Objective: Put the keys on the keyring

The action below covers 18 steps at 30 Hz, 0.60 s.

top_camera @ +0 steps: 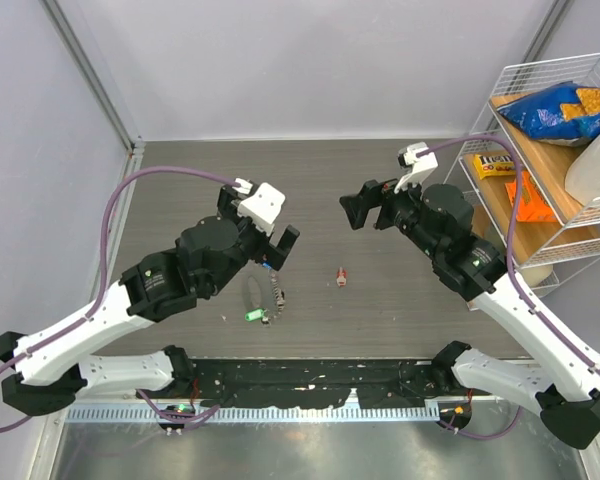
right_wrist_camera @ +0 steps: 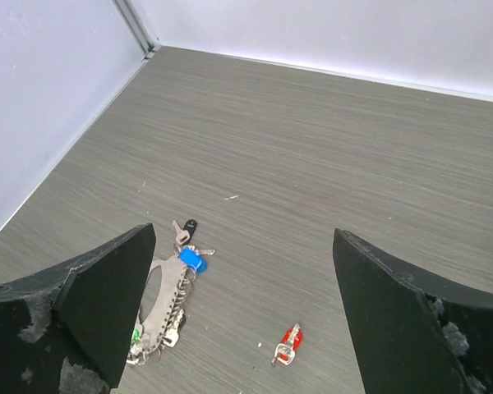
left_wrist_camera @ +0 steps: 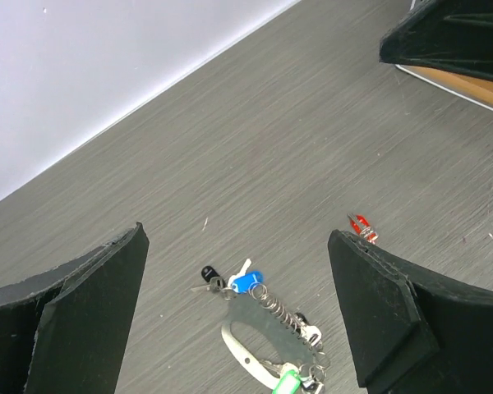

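The keyring is a flat silver loop with a coiled strip, lying on the table left of centre. On it hang a blue-headed key, a black-headed key and a green tag. A red-headed key lies alone to its right, also seen in the right wrist view as the red key. My left gripper hovers open high above the keyring's far end. My right gripper hangs open at about the same height, beyond the red key. Neither holds anything.
A white wire rack stands at the right edge, holding a blue snack bag, candy packets and a white container. White walls close the back and left. Purple cables loop off both arms.
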{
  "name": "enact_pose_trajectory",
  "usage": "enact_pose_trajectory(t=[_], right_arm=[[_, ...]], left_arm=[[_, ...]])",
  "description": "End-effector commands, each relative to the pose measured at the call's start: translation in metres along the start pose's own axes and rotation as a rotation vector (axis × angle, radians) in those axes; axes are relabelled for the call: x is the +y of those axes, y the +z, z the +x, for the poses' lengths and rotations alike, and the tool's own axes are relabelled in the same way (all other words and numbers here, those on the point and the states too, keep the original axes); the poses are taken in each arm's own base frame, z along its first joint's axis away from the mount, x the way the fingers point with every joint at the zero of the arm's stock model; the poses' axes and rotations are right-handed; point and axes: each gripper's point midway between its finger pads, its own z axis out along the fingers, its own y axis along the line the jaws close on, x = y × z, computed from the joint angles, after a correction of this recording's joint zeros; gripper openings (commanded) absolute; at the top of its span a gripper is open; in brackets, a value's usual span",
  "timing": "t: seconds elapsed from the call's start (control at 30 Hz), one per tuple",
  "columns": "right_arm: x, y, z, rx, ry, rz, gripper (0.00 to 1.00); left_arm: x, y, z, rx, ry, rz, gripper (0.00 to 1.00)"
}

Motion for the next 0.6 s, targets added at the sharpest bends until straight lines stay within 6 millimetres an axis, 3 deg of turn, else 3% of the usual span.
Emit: enact_pose_trajectory(t=[0.0,0.17,0.27,0.57], right_arm=[[0.013,-0.015,-0.014,-0.021,-0.002,-0.065,0.95],[0.027,-0.024,0.005,0.038,-0.026,-0.172,0.95],[0.041,-0.022,0.032,0.127,-0.030,-0.249,0.95],[0.041,-0.027,0.103,0.278,-0.057,-0.223,0.96]], left_arm=[[0.006,-0.009,-0.012,-0.077,-0.048,-0.006,0.99],[-0.006,-0.014,0.003,-0.058,-0.108,0.057,0.99],[-0.008,-0.015,0.015,-0.036,-0.132,0.059,0.99],[0.013,-0.026,0.065,0.068,-0.192,-0.073,0.99]])
